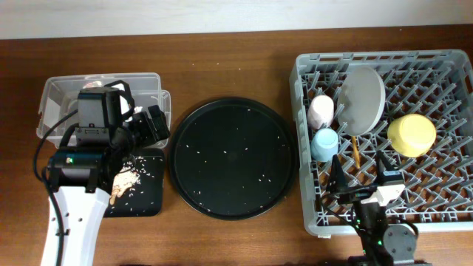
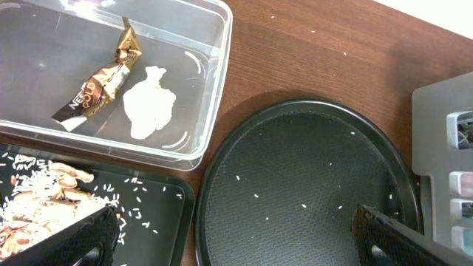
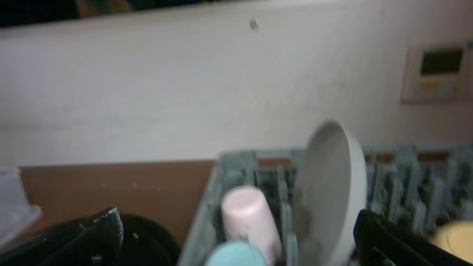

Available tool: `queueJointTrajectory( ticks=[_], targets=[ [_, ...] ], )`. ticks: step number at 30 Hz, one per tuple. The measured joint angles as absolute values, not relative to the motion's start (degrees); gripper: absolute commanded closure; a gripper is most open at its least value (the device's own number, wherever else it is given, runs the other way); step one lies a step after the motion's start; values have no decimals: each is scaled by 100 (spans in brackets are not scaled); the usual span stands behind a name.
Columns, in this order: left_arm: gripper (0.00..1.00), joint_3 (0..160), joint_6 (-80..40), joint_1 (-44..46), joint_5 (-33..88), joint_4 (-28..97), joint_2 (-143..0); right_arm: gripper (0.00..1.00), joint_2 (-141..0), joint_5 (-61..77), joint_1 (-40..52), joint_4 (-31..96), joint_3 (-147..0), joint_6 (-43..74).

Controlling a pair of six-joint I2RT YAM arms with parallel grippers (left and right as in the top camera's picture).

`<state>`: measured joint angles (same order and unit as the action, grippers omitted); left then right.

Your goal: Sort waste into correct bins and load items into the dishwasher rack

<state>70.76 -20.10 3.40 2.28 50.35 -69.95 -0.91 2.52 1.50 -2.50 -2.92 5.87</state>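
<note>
Left fingers (image 2: 81, 238) spread wide; right fingers (image 3: 403, 242) too.

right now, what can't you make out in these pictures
Overhead: the left arm covers most of the clear box, so its contents show only in part there.
Overhead: the chopsticks show only as a brown sliver below the plate; a pair cannot be confirmed.
Right wrist: all blurred; the yellow bowl is cut by the right edge, the light-blue cup by the bottom edge.
Left wrist: the food scraps run off the left edge.

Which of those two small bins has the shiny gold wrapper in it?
The clear plastic box, where the gold-foil wrapper lies beside white paper. The shallow black tray holds brownish scraps and crumbs.
</note>
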Motion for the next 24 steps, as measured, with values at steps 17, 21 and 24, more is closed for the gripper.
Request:
queueJointTrajectory(
  ticks=[17, 21, 24],
  targets=[
    [0, 7076, -2010, 340, 228, 5033, -6995, 2, -84, -89, 150, 434, -73, -69],
    [0, 7076, -2010, 340, 228, 5033, -6995, 2, -84, -89, 150, 432, -73, -108],
    [1, 7076, -2010, 340, 228, 5035, -6995, 2, -84, -89, 150, 434, -73, -130]
  ],
)
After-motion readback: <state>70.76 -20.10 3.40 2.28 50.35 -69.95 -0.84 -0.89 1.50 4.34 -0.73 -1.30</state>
